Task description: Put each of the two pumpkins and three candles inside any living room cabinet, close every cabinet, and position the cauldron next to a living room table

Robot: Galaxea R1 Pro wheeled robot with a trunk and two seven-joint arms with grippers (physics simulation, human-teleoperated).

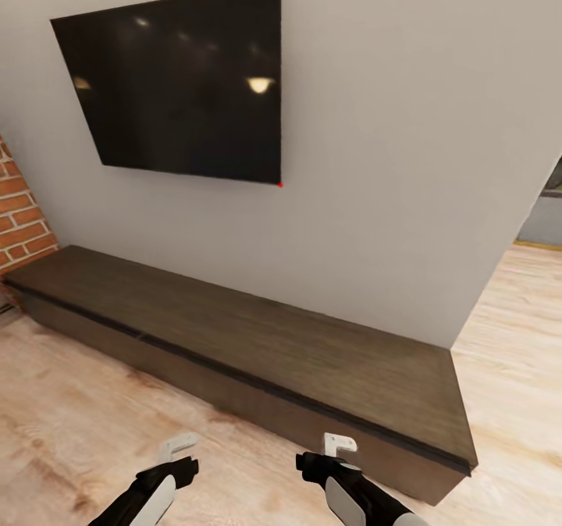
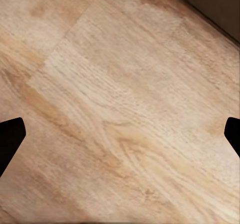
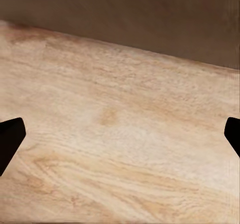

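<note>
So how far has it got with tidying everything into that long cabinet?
Hard to tell. The cabinet stands against the wall with its drawer fronts shut, which fits the closing step. Both the left gripper and the right gripper are open and hold nothing, over the floor. Whether anything is inside is hidden.

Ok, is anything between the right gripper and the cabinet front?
Nothing visible. The right gripper hangs open over bare wood floor, and the closed cabinet front lies just beyond it.
</note>
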